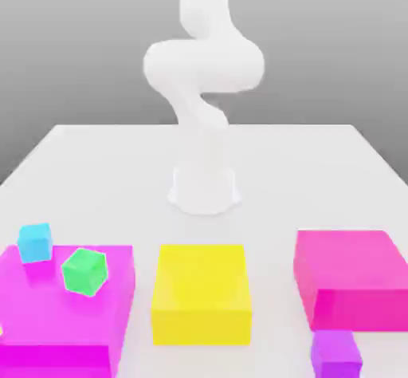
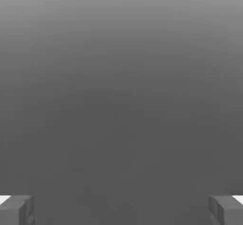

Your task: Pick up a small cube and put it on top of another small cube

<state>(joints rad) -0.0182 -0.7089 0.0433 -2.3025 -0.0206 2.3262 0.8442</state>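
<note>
A small cyan cube (image 1: 35,242) and a small green cube (image 1: 84,271) rest on the big magenta block (image 1: 72,328) at the exterior view's left. A small purple cube (image 1: 336,354) lies on the table at the exterior view's right, in front of the pink block. In the hand view my gripper (image 2: 121,210) is open, its two grey fingertips (image 2: 16,210) far apart with nothing between them, facing plain grey background. The white arm (image 1: 203,73) rises from its base at the table's middle and runs up past the frame's top.
A large yellow block (image 1: 201,293) stands in the middle front of the white table (image 1: 96,169). A large pink block (image 1: 355,277) sits at the exterior view's right. The arm's base (image 1: 204,189) stands behind the yellow block.
</note>
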